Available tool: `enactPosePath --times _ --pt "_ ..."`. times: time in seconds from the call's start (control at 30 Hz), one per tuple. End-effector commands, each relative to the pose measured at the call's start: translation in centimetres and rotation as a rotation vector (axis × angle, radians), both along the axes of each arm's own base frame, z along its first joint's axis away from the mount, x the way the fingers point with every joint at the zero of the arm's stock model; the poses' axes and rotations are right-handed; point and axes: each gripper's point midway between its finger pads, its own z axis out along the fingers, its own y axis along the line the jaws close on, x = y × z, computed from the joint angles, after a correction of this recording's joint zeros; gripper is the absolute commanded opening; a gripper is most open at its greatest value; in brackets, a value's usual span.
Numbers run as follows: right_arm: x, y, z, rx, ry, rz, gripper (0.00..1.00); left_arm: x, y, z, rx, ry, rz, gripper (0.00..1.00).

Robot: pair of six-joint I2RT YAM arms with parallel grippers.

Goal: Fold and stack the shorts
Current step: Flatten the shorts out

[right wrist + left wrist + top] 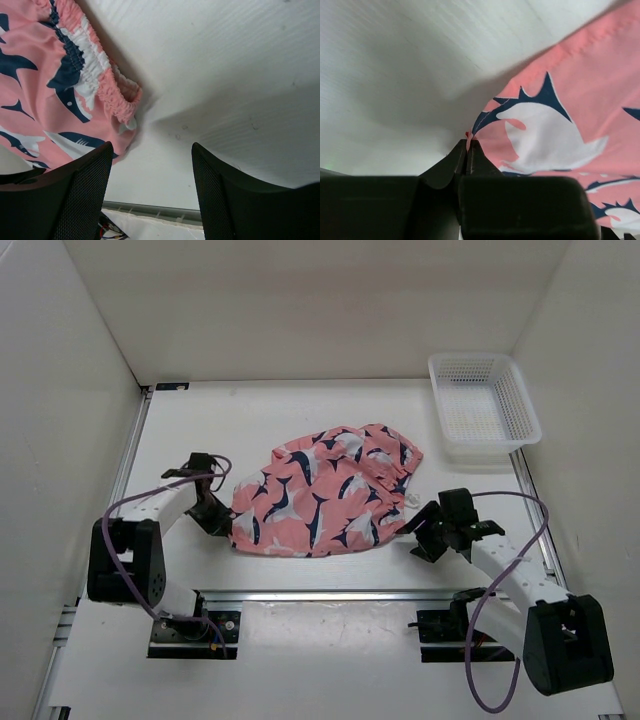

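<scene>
Left wrist view: left tool point(468, 144) clamped on shorts point(570, 125) edge; right tool point(151, 150) apart, nothing between.

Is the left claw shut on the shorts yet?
Shut on the shorts: in the wrist view the left claw shows its tips pressed together, with a sliver of pink cloth edge pinched between them.
</scene>
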Motion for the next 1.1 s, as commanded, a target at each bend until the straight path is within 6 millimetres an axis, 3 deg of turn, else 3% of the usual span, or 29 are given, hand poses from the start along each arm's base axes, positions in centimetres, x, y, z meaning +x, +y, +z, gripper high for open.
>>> enactPosePath --times 0.0,0.13,0.17,0.3,0.33,0.4,0.47,0.53,0.57,0.6,0.63,0.67,0.7,0.73,0.77,0.8,0.83,0.87,0.97,1.0,1.07 --pt "1.8 1.4 0.9 0.078 -0.063 0.019 0.69 1.6 -0.6 2.7 -0.029 -0.114 -0.004 0.11" --pt "3.6 2.0 0.7 0.1 -0.097 0.017 0.69 1.6 -0.7 3.5 -0.041 -0.138 -0.006 0.11" --pt "3.8 2.0 -0.2 0.093 -0.066 0.016 0.69 1.7 -0.7 3.7 -0.042 -0.15 -0.006 0.11" --pt "4.6 2.5 -1.5 0.106 -0.001 0.022 0.58 1.9 -0.7 5.2 -0.044 -0.171 -0.007 0.11" --pt "4.8 2.6 -1.6 0.114 0.001 0.01 0.53 2.0 -0.7 5.5 -0.045 -0.185 -0.007 0.11" --pt "5.6 2.7 -1.5 0.114 -0.005 -0.006 0.23 2.3 -0.6 6.9 -0.039 -0.219 -0.005 0.11" --pt "6.7 2.5 -0.3 0.071 -0.01 -0.009 0.05 2.8 -0.7 8.2 -0.041 -0.242 -0.005 0.11" --pt "7.8 2.0 1.1 0.026 -0.03 -0.002 0.0 3.3 -0.7 9.8 -0.043 -0.271 -0.006 0.11" --pt "7.9 1.7 2.2 -0.008 -0.042 0.024 0.0 4.5 -0.8 12.1 -0.046 -0.326 -0.015 0.11" --pt "10.4 1.5 5.3 -0.038 -0.126 0.019 0.0 4.4 -0.5 13.5 -0.029 -0.342 -0.027 0.11" --pt "11.2 1.3 7.0 -0.059 -0.163 0.026 0.0 4.9 -0.2 14.9 -0.013 -0.369 -0.031 0.11" --pt "11.4 1.0 8.5 -0.085 -0.174 0.036 0.0 6.2 -0.3 18.4 -0.016 -0.456 -0.039 0.11" --pt "12.1 0.8 10.7 -0.112 -0.232 0.065 0.0 6.6 -0.2 20.2 -0.002 -0.498 -0.055 0.11" --pt "14.0 1.2 15.1 -0.108 -0.332 0.078 0.0 6.7 -0.1 22.0 0.0 -0.526 -0.065 0.11" --pt "13.9 1.1 16.8 -0.122 -0.343 0.099 0.0 7.5 -0.2 26.3 -0.002 -0.634 -0.071 0.11" --pt "14.3 1.1 19.1 -0.13 -0.388 0.116 0.0 7.7 -0.1 28.4 0.003 -0.686 -0.083 0.11" --pt "14.5 1.3 21.3 -0.142 -0.438 0.163 0.0 7.9 0.4 30.3 0.028 -0.734 -0.067 0.11" --pt "14.7 1.3 25.6 -0.149 -0.515 0.176 0.0 7.6 0.6 34.0 0.036 -0.838 -0.067 0.11" --pt "13.7 1.6 31.4 -0.182 -0.64 0.269 0.0 6.3 1.7 39.7 0.077 -1.023 -0.036 0.11" --pt "12.4 1.5 35.1 -0.178 -0.717 0.29 0.0 5.5 1.9 42.4 0.08 -1.104 -0.023 0.11" --pt "10.5 1.8 38.5 -0.171 -0.805 0.367 0.0 3.5 2.1 45.8 0.08 -1.222 -0.021 0.11"
